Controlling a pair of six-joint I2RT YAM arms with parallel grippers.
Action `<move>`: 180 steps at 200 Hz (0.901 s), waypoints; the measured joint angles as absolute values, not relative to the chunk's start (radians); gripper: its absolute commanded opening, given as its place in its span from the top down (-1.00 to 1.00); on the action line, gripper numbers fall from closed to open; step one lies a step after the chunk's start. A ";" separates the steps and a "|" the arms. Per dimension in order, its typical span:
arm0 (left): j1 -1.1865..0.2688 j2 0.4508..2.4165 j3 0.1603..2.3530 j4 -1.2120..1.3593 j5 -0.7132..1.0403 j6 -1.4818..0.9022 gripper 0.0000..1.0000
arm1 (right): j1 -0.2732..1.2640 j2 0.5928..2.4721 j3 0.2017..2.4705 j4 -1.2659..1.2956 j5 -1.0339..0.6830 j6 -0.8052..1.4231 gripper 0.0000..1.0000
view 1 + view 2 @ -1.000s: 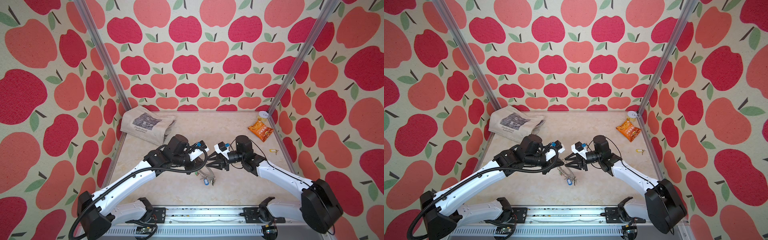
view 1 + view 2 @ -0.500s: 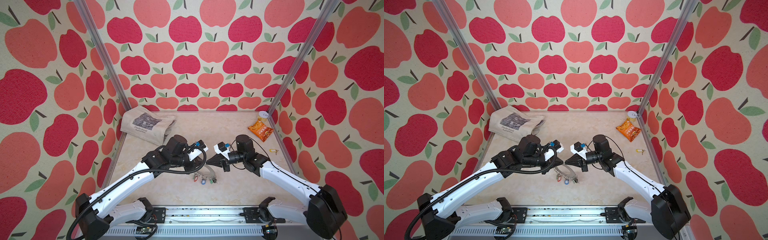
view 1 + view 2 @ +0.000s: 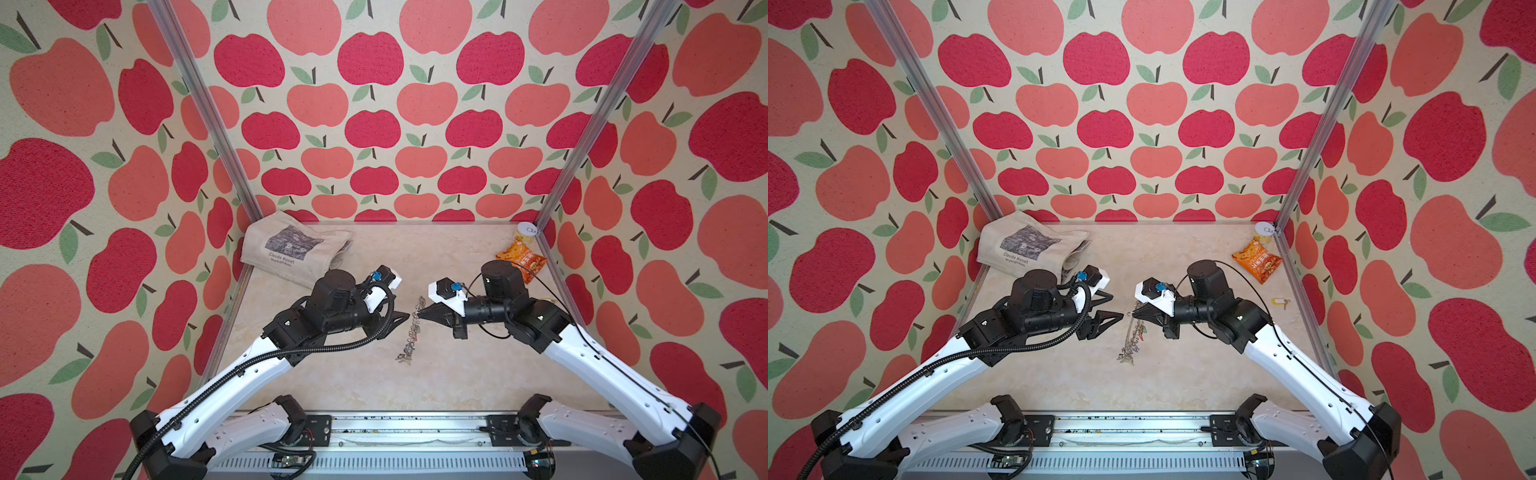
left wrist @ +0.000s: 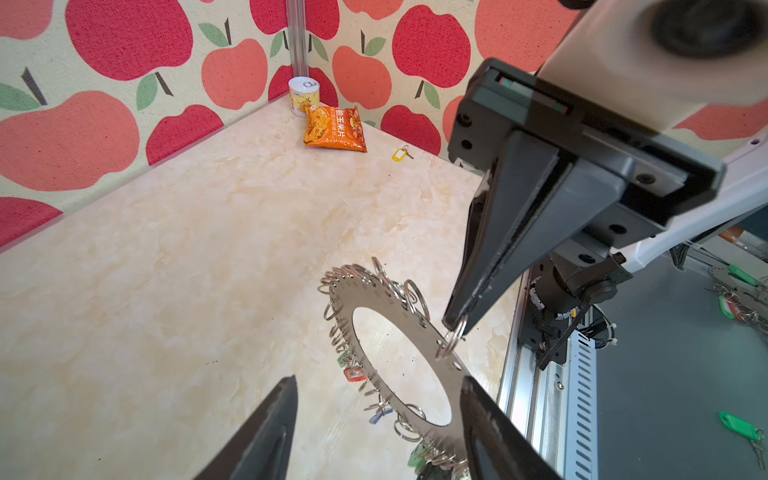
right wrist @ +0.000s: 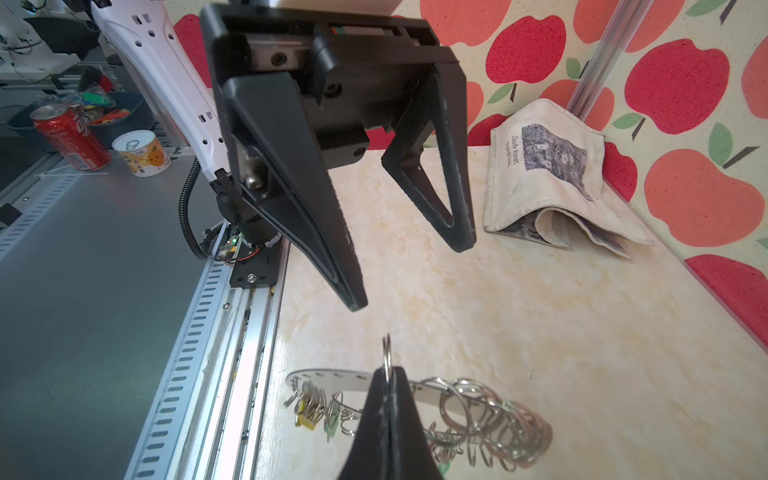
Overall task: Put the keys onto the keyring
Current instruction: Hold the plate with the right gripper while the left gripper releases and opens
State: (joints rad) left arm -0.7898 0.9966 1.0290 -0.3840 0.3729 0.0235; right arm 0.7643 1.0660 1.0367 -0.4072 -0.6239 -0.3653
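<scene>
— Status of the right gripper (image 5: pixel 388 374)?
— I find its jaws pressed together on one wire loop (image 5: pixel 387 353) of the keyring (image 4: pixel 395 316). The plate hangs tilted below the tips, and tagged keys (image 4: pixel 353 373) dangle from its lower rim.
— The left gripper (image 4: pixel 378 386)?
— Jaws spread, holding nothing. It faces the right one, with the keyring just ahead of its tips.
— Farther out?
— I note one yellow-tagged key (image 4: pixel 399 154) lying well behind the right gripper, near the snack bag (image 4: pixel 334 129).
</scene>
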 measured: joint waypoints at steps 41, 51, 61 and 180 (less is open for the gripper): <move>-0.795 0.997 1.029 -0.350 0.382 0.015 -0.08 | 0.776 1.070 1.079 -0.496 -0.547 -0.383 1.00; -0.797 0.997 1.029 -0.347 0.385 0.015 -0.05 | 0.779 1.072 1.087 -0.505 -0.536 -0.386 1.00; -0.799 0.997 1.029 -0.345 0.392 0.016 -0.03 | 0.779 1.072 1.091 -0.513 -0.531 -0.386 1.00; -0.810 1.035 1.067 -0.307 0.462 0.016 0.14 | 0.776 1.015 1.032 -0.387 -0.546 -0.336 1.00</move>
